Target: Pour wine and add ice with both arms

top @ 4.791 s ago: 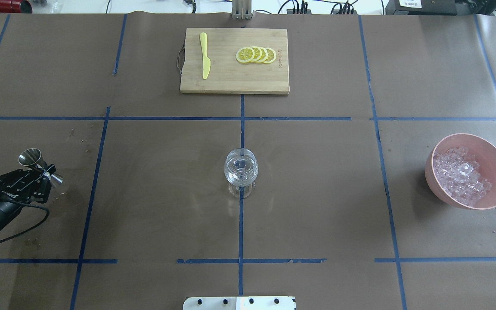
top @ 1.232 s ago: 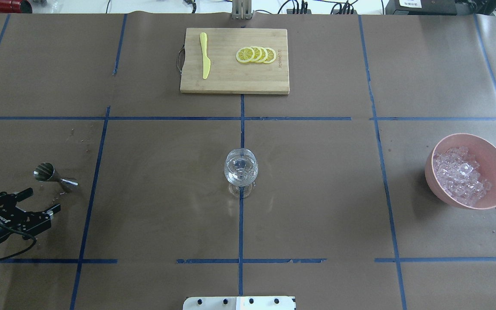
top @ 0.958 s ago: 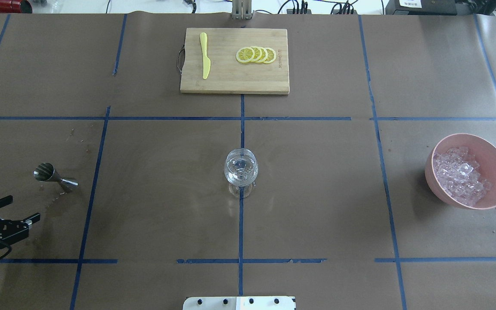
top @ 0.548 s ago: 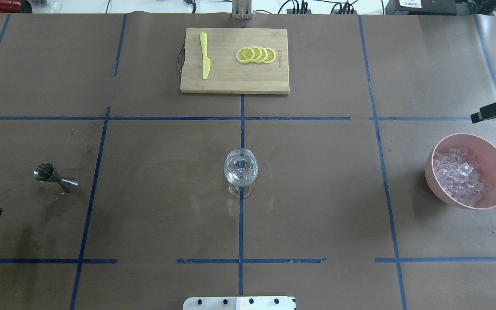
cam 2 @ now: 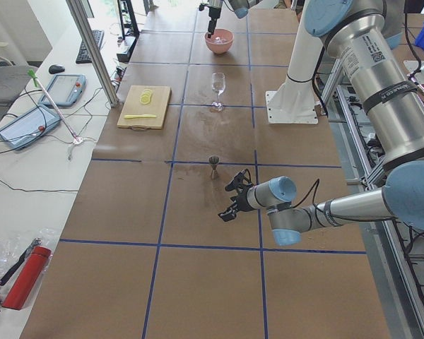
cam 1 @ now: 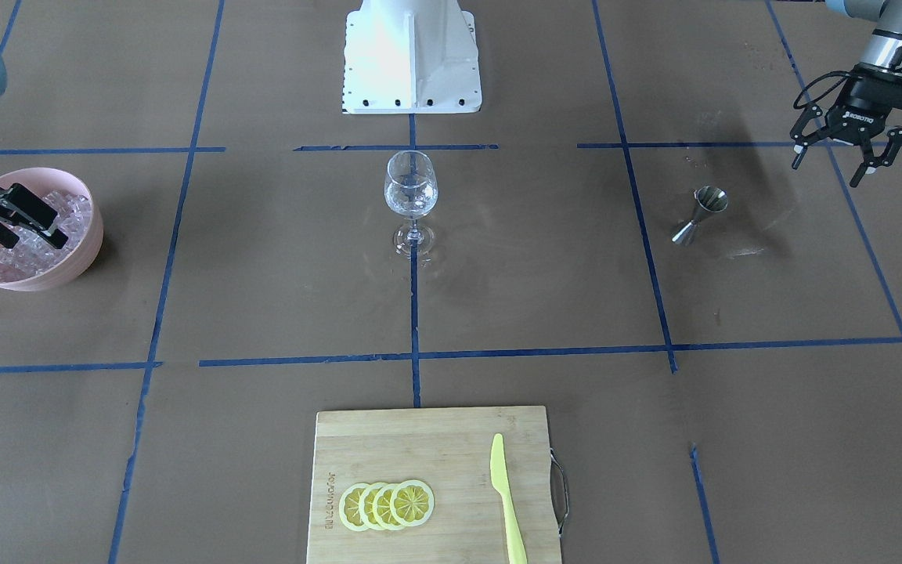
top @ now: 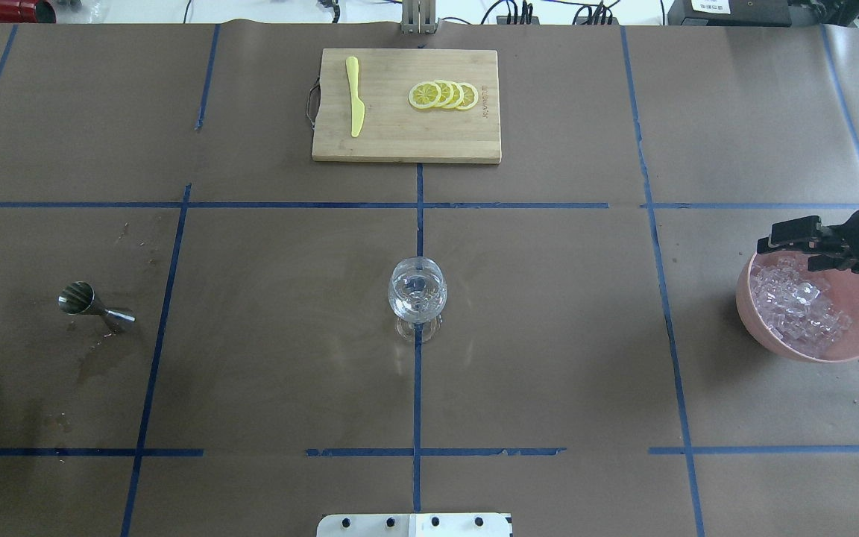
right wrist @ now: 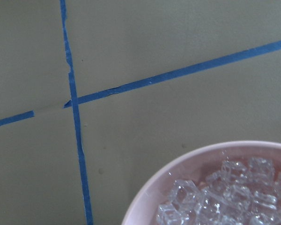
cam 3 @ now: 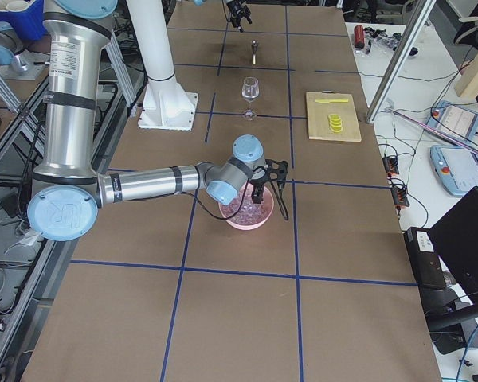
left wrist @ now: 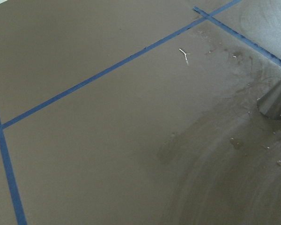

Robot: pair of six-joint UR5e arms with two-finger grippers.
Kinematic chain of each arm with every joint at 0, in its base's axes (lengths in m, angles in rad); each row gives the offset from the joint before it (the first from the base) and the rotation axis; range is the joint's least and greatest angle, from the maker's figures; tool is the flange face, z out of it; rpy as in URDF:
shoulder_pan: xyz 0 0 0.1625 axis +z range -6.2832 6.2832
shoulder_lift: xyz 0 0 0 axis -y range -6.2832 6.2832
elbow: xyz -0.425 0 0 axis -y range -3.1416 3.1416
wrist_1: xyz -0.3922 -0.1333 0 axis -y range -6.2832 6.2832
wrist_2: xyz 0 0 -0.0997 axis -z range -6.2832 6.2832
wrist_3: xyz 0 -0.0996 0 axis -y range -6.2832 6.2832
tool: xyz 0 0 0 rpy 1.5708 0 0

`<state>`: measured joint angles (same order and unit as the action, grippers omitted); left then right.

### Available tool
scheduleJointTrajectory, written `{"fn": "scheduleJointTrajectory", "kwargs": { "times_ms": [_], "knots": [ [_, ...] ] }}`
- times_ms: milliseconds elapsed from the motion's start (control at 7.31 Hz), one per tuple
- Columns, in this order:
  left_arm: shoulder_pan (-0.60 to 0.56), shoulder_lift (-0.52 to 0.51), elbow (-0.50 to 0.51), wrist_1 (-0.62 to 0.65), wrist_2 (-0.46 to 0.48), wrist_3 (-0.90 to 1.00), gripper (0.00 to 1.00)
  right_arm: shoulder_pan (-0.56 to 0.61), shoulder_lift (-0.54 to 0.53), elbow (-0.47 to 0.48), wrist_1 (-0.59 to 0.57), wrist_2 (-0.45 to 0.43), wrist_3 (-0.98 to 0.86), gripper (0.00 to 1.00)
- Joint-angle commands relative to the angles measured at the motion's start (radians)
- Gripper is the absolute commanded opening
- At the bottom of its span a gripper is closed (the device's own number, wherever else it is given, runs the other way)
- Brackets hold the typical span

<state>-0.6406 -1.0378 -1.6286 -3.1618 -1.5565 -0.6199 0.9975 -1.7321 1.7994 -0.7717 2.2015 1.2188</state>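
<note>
Hovering over the pink bowl (top: 858,332) at the table's right end with the right gripper (top: 791,252), fingers spread wide and nothing between them. Poised at the rim away from the robot, above the ice (top: 795,309) heaped inside the bowl. Cannot tell whether the fingertips touch the cubes.

Holding the left gripper (cam 1: 827,171) above bare brown paper at the opposite end, likewise splayed wide and empty. Near the steel jigger (cam 1: 700,213) there, but apart from it. Showing that jigger upright among wet smears (left wrist: 210,154) on the paper.

Placing a stemmed wine glass (top: 417,291) upright on the centre tape line, between bowl and jigger and well apart from both grippers. Beyond it, across the table from the robot, a bamboo cutting board (top: 407,142) with four overlapping lemon slices (top: 444,95) and a yellow plastic knife (top: 355,97) lying apart from them. On the robot's side, a white pedestal (cam 1: 412,55).

Cutting the left gripper out of the overhead view altogether, and the right arm off at that view's edge. Catching only the jigger's foot at the border of the left wrist view. Reducing the bowl in the right wrist view to an arc of rim with a few cubes. Hard to make out what the glass holds.
</note>
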Motion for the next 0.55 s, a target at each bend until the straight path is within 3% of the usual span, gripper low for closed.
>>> {"fn": "scheduleJointTrajectory", "kwargs": {
  "times_ms": [0,274,411],
  "knots": [
    [-0.027,-0.005,0.024,-0.012,-0.028,-0.113,1.00,-0.008,-0.097,0.011,0.000,-0.009,0.042,0.96],
    [-0.027,-0.007,0.019,-0.017,-0.030,-0.178,1.00,-0.013,-0.116,0.011,-0.005,-0.011,0.118,0.86],
    [-0.027,-0.008,0.019,-0.024,-0.030,-0.178,1.00,-0.067,-0.091,0.009,-0.005,-0.058,0.207,0.78]
  ]
}}
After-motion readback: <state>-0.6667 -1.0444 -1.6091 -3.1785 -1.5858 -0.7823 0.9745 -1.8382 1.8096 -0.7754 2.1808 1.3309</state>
